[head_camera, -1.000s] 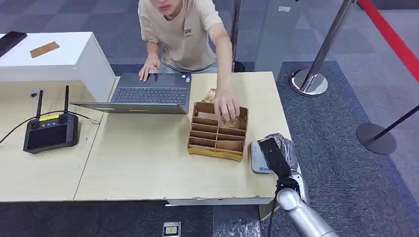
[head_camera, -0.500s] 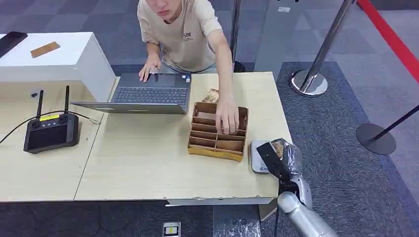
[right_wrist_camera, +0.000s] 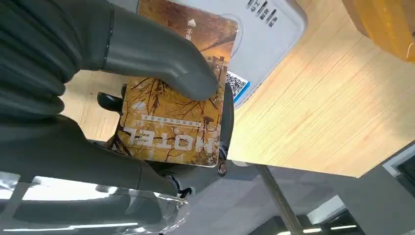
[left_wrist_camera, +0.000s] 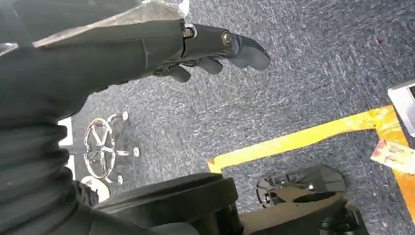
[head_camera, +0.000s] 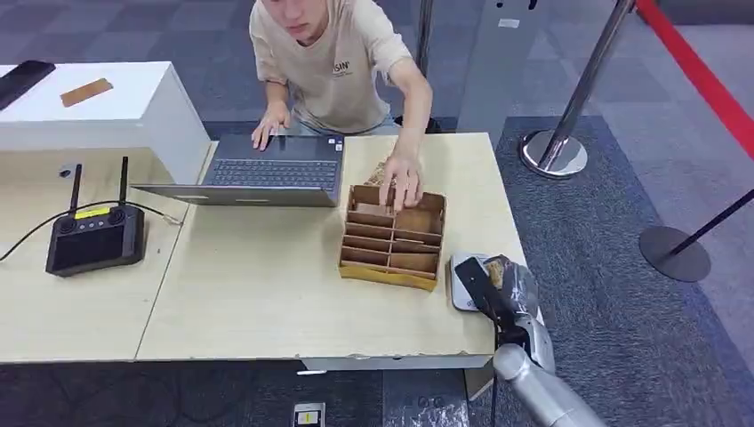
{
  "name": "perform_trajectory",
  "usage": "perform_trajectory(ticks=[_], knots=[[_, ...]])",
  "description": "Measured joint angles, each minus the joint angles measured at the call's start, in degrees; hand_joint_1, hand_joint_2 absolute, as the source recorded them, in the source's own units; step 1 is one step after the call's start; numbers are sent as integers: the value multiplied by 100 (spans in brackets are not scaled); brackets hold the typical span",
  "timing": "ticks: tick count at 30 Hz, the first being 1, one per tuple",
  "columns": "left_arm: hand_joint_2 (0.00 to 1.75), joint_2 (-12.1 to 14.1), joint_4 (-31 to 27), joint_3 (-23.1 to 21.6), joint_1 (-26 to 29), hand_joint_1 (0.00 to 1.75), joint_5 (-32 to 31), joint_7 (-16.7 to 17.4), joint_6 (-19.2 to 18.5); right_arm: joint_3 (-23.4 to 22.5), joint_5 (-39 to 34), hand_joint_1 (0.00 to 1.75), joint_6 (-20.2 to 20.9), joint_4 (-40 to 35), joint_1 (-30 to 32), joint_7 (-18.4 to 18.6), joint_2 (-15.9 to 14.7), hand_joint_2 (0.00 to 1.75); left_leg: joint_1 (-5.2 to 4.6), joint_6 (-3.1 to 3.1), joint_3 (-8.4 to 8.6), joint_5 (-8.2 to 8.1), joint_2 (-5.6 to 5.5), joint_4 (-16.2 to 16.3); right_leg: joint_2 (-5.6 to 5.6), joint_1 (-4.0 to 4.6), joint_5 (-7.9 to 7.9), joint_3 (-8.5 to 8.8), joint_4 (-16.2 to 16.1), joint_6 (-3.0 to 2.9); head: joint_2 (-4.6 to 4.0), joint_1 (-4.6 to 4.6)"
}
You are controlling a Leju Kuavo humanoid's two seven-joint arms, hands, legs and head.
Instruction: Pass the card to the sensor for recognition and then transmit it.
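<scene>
The head view looks forward and down from high up, taking in the whole tabletop (head_camera: 267,294) from its near edge. The right wrist view sits close behind the right hand (right_wrist_camera: 147,63), turned, facing the white sensor (right_wrist_camera: 264,29) at the tabletop's near right corner, which the head view shares. The left wrist view faces carpeted floor (left_wrist_camera: 303,78).
</scene>
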Motion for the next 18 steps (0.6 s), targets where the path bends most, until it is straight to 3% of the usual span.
perform_trajectory(ticks=[18], knots=[[175,4,0,0,-1,0,-55,-42,2,232,-85,175,-44,365,-223,-101,74,175,1,3,33,8,12,0,8,1,14,31,-2,4,0,2]])
